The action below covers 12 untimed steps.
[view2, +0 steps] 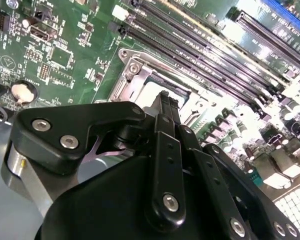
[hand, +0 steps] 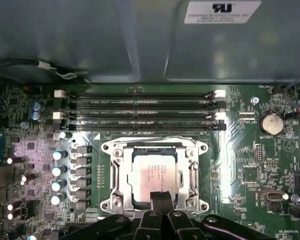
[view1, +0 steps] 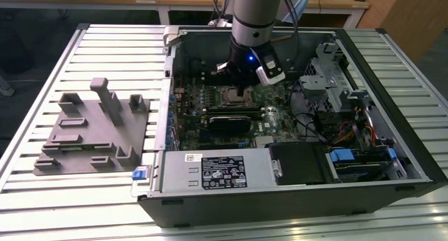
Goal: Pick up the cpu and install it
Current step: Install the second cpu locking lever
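The cpu (hand: 151, 176), a flat square chip with a silvery top, lies flat inside the open metal socket frame (hand: 192, 172) on the green motherboard (hand: 240, 150); its corner also shows in the second wrist view (view2: 151, 92). My gripper (hand: 160, 196) is shut, its two black fingers pressed together, with the tips down at the chip's near edge. In the second wrist view the fingertips (view2: 166, 100) stand over the socket. In the exterior view the arm reaches straight down into the open computer case, and the gripper (view1: 242, 87) sits just above the socket (view1: 236, 96).
Memory slots (hand: 140, 107) run beside the socket, capacitors (hand: 57, 170) on its other side. The case holds a labelled power-supply box (view1: 224, 170), a black block (view1: 227, 123), a drive cage (view1: 336, 88) and cables (view1: 350, 131). A grey fixture (view1: 91, 131) sits at the exterior view's left.
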Each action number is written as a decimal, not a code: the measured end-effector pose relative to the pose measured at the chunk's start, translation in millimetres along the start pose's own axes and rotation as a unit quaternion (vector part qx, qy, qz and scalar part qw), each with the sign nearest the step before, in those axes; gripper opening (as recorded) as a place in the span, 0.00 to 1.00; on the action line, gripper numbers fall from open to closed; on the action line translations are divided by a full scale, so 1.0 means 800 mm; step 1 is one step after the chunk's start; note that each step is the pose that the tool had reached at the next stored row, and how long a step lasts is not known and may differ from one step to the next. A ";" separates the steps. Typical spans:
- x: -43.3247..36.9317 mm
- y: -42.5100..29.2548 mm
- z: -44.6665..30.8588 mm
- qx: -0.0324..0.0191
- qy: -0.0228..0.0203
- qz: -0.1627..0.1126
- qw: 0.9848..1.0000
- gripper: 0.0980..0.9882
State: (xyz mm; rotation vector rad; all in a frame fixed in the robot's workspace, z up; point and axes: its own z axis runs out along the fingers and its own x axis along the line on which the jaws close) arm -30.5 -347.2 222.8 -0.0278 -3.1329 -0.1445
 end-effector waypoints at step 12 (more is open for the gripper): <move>0.000 0.0015 -0.0104 0.000 0.000 0.000 1.000 0.01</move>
